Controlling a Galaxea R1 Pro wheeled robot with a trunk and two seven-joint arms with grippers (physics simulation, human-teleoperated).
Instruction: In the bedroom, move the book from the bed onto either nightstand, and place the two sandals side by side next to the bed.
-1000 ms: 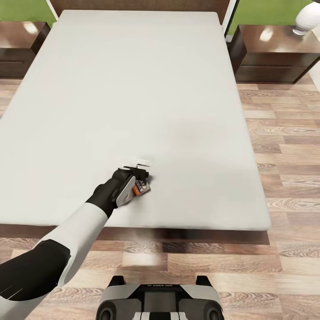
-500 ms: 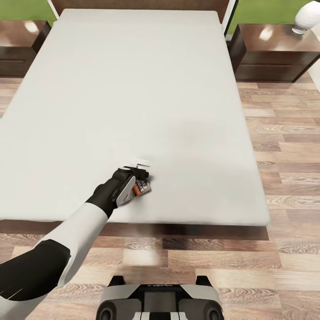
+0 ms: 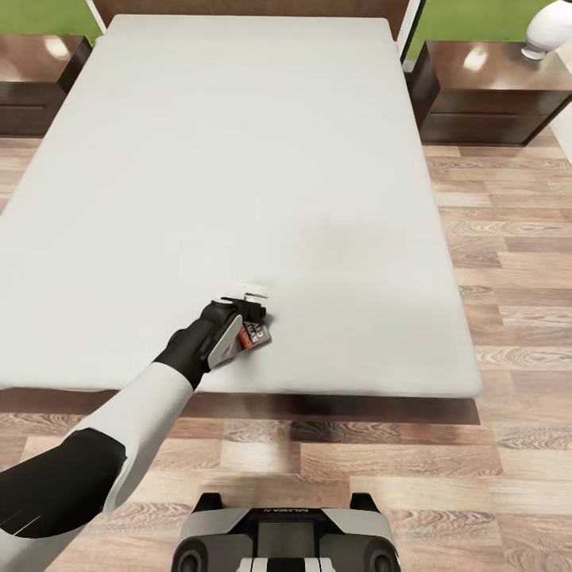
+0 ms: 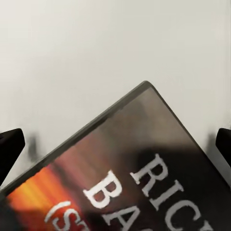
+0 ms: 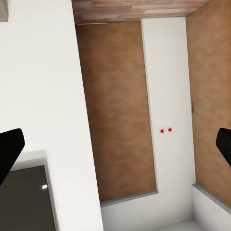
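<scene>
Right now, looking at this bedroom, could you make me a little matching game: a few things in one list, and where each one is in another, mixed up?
Things:
1. book
2. left gripper
3. vase
4. nightstand

Places:
A. on the nightstand at the right
B. on the floor right of the bed, by its head
C. on the mattress near the foot edge
D. over the book, fingers wide apart

Pairs: 1-C, 2-D, 3-A, 4-B
</scene>
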